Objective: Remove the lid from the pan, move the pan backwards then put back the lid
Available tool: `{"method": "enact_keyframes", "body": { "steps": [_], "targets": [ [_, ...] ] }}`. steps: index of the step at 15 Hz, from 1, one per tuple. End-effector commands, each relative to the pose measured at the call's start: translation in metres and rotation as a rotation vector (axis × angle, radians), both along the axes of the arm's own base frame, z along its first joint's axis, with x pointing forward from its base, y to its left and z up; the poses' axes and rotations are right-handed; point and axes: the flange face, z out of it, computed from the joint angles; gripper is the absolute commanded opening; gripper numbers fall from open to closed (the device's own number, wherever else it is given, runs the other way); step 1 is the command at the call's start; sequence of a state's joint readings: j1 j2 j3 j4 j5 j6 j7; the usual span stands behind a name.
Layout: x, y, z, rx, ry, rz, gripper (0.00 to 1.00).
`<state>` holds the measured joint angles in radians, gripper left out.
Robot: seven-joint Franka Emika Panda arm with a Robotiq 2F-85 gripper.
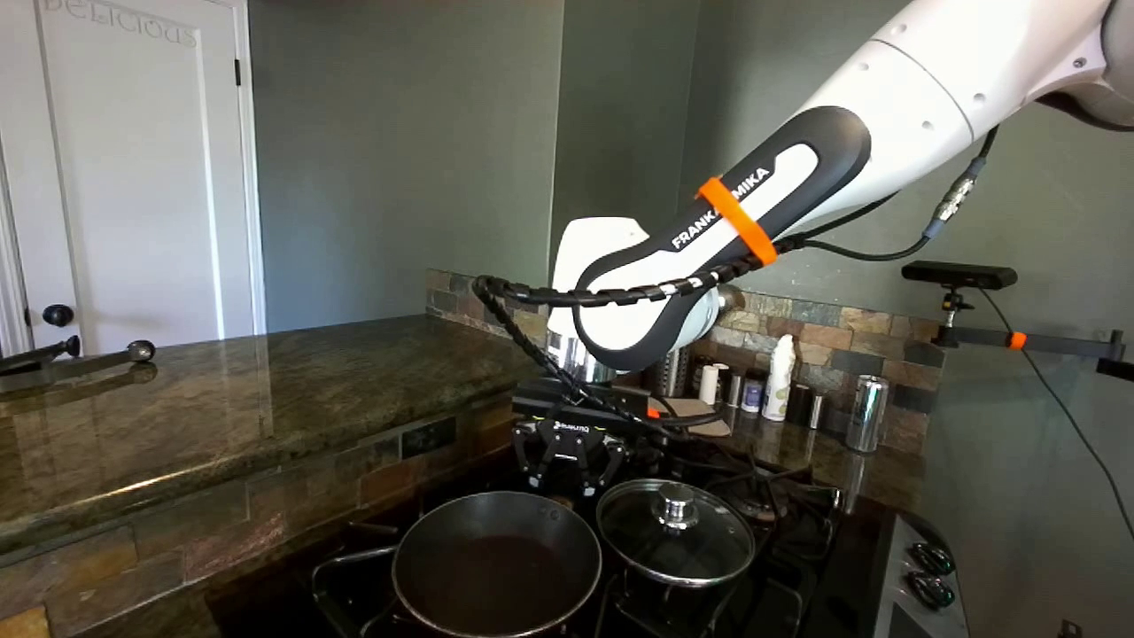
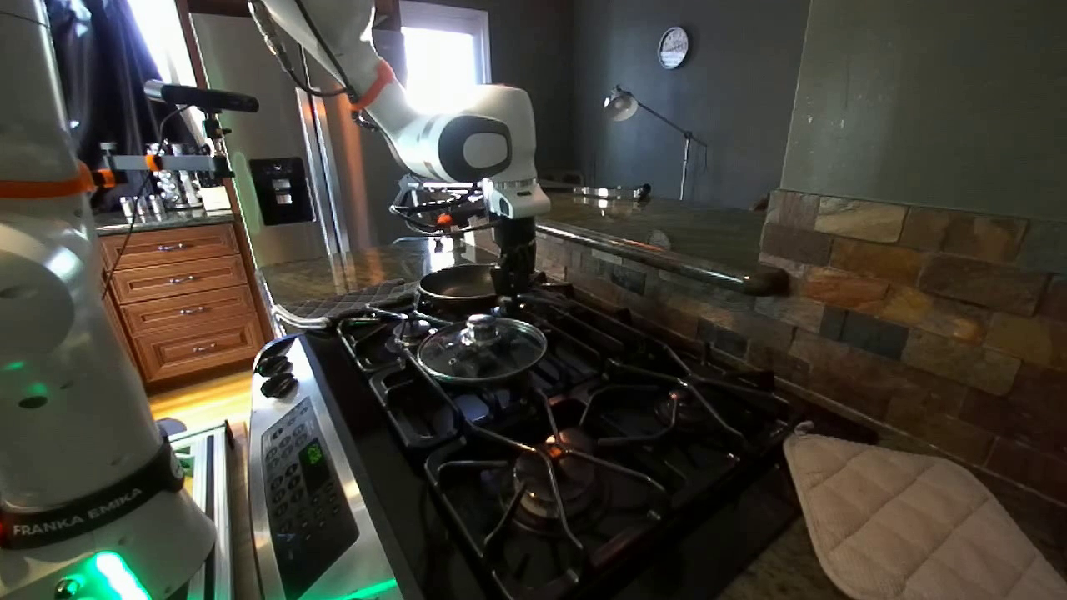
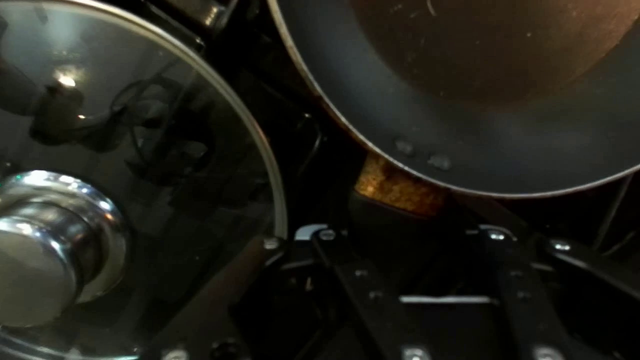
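Observation:
The pan (image 1: 496, 567), dark grey with a brownish inside, stands uncovered on the stove in both exterior views. Beside it on the burner grates lies the glass lid (image 1: 682, 554), its shiny knob (image 3: 37, 265) pointing up. At the edge of the pan nearest the wrist, my gripper (image 3: 407, 235) straddles the handle, whose brown base (image 3: 397, 187) shows just past the fingers. The jaws look closed on the dark part of that handle, though the contact is lost in shadow. In an exterior view, the gripper (image 2: 515, 287) points straight down beside the pan (image 2: 457, 287).
Black grates (image 2: 575, 450) spread over the cooktop. A raised stone counter (image 1: 221, 434) with a brick wall borders the stove. Bottles (image 1: 780, 377) and a steel canister (image 1: 868, 412) stand at the back. A pale pot holder (image 2: 925, 517) lies by the stove.

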<state>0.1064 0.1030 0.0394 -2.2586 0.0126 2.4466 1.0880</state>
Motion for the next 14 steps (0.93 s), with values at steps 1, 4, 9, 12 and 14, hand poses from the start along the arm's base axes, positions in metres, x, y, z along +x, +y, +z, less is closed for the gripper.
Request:
{"method": "enact_keyframes", "body": {
  "steps": [1,4,9,12,14],
  "targets": [
    [0.017,-0.007,0.001,-0.002,-0.042,-0.1,0.22],
    [0.03,-0.008,0.003,0.001,-0.079,-0.149,0.22],
    [0.052,-0.005,-0.003,-0.004,-0.114,-0.178,0.22],
    [0.061,-0.003,-0.007,-0.011,-0.117,-0.186,0.22],
    [0.066,-0.001,-0.005,-0.008,-0.122,-0.188,0.22]
  ]
}}
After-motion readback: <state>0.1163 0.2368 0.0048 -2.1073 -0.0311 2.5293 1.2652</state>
